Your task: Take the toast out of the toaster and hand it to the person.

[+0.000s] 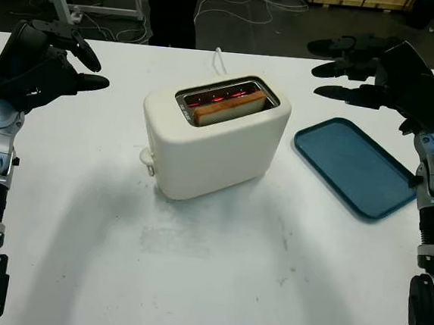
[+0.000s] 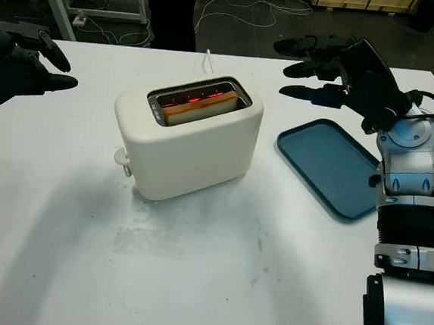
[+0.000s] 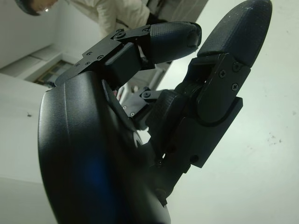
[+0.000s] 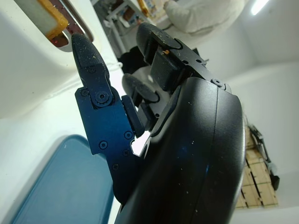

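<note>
- A cream toaster (image 1: 213,135) stands near the middle of the white tabletop (image 1: 206,283), turned at an angle; its slots glow red inside, and a small lever knob sticks out at its lower left end
- One slice of toast (image 1: 229,108) sits in the nearer slot, its browned crust showing above the rim; nothing touches it
- A white cord (image 1: 219,59) runs from behind the toaster toward the tabletop's far edge
- A blue tray (image 1: 353,165) lies flat on the tabletop just to the right of the toaster, apart from it, with nothing on it
- The left hand (image 1: 47,60) hangs above the tabletop's far left part, well apart from the toaster; it is nearly closed and holds nothing
- The right hand (image 2: 324,69) is raised above the tabletop beyond the tray's far end, to the right of the toaster and clear of it; it is open and holds nothing, its fingers (image 2: 307,92) pointing toward the toaster
- A person in a light-coloured top (image 4: 201,16) shows past the right hand in the right wrist view, beyond the tabletop
</note>
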`<state>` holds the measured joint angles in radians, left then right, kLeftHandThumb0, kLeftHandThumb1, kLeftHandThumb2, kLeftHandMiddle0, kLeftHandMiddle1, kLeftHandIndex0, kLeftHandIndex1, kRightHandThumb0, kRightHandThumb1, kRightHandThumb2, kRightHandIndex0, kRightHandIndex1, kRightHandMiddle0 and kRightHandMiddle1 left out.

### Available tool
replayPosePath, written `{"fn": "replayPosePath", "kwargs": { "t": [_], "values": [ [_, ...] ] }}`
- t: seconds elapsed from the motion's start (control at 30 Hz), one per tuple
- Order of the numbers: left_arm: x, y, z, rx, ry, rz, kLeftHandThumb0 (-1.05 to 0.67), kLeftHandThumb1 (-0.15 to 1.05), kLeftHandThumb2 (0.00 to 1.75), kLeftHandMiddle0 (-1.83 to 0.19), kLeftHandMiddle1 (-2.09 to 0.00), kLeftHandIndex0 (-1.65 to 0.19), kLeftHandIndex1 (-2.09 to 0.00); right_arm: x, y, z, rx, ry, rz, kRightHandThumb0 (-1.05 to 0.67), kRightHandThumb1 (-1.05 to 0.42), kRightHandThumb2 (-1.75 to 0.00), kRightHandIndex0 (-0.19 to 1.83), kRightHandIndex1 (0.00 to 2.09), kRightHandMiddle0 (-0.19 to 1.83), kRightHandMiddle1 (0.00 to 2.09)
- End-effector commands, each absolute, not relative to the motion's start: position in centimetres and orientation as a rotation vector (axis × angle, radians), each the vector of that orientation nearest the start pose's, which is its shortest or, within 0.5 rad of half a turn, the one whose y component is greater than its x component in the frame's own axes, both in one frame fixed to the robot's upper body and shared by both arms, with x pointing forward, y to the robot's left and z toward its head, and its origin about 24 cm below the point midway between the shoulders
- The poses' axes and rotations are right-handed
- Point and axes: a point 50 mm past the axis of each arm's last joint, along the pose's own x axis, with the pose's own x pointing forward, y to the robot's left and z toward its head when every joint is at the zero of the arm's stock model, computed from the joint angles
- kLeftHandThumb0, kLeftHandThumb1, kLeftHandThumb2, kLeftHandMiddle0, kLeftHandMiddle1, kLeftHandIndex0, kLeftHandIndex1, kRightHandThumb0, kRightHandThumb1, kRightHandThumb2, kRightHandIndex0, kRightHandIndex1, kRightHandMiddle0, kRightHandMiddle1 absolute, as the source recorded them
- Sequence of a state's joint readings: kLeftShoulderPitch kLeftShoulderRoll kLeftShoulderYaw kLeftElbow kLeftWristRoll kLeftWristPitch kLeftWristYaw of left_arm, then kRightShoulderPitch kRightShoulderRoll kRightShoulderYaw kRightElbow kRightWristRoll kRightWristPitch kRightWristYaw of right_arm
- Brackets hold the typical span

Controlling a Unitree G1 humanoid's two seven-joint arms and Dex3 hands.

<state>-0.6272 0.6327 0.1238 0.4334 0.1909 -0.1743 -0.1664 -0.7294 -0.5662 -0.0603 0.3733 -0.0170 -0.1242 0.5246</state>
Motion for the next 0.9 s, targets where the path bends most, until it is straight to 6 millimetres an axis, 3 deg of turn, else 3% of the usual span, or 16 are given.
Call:
{"fn": "replayPosePath", "kwargs": {
  "t": [0.0,0.87],
  "values": [
    [34.23,27.59,20.35,0.762,-0.342,0.069,-1.05,0.77,0.01,-1.11,-1.1,-0.98,-1.14,35.16,-22.27,22.22,-0.637,-0.359,0.364,-0.46,-0.79,0.0,0.73,0.3,0.77,0.0],
    [34.26,27.39,20.38,0.747,-0.339,0.067,-1.05,0.75,0.0,-1.12,-1.08,-0.99,-1.12,35.14,-22.24,22.14,-0.637,-0.357,0.363,-0.46,-0.79,0.0,0.75,0.26,0.78,0.0]
  ]
}}
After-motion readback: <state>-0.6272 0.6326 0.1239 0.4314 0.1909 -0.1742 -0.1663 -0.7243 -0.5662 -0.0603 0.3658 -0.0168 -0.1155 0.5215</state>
